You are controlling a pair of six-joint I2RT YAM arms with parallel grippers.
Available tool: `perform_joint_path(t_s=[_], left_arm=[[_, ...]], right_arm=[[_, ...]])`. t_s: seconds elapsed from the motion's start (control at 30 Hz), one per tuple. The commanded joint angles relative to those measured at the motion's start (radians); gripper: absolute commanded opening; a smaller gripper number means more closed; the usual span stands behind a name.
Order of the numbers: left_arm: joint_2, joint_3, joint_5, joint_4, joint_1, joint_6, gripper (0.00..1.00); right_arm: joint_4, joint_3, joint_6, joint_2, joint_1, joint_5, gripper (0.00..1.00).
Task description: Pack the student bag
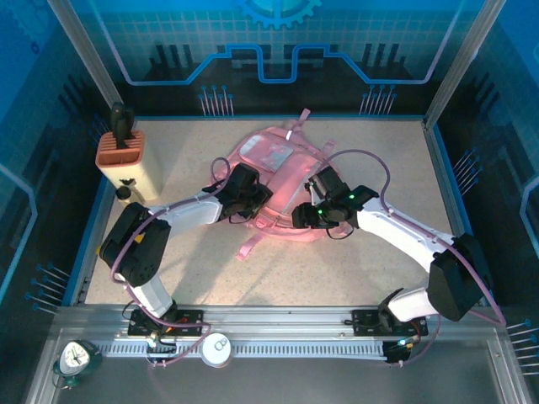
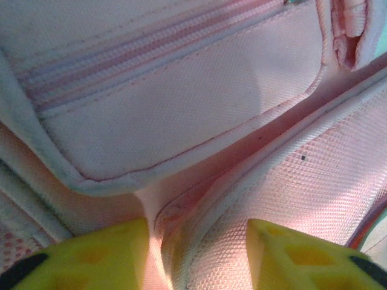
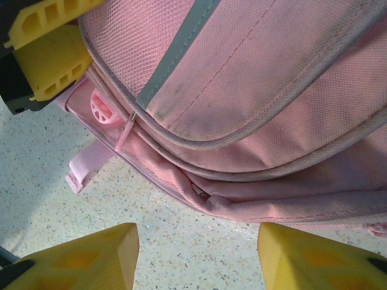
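At mid-table, the student bag (image 1: 282, 164) lies flat; the left gripper (image 2: 196, 257) sits against it, fingers apart around fabric, while the right gripper (image 3: 198, 257) hovers spread wide at its edge.

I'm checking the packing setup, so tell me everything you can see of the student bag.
The student bag is a soft pink backpack of woven fabric, lying flat on the speckled table. It has paler front pockets, pink zips, white piping, a grey trim strip and pink straps trailing toward the near edge. The left gripper, open, straddles a fold below a front pocket; the right gripper hangs open over the table beside its edge.
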Motion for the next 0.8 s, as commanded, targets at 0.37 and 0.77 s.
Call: perform_joint_path(t_s=[0.37, 0.77], left_arm=[[-0.048, 0.067, 0.028, -0.008, -0.037, -0.02, 0.02], [-0.053, 0.05, 0.035, 0.01, -0.041, -0.028, 0.0]], right_arm=[[0.007, 0.13, 0.241, 0.115, 0.205, 0.241, 0.56], [0.107, 0.142, 0.316, 0.211, 0.233, 0.308, 0.39]])
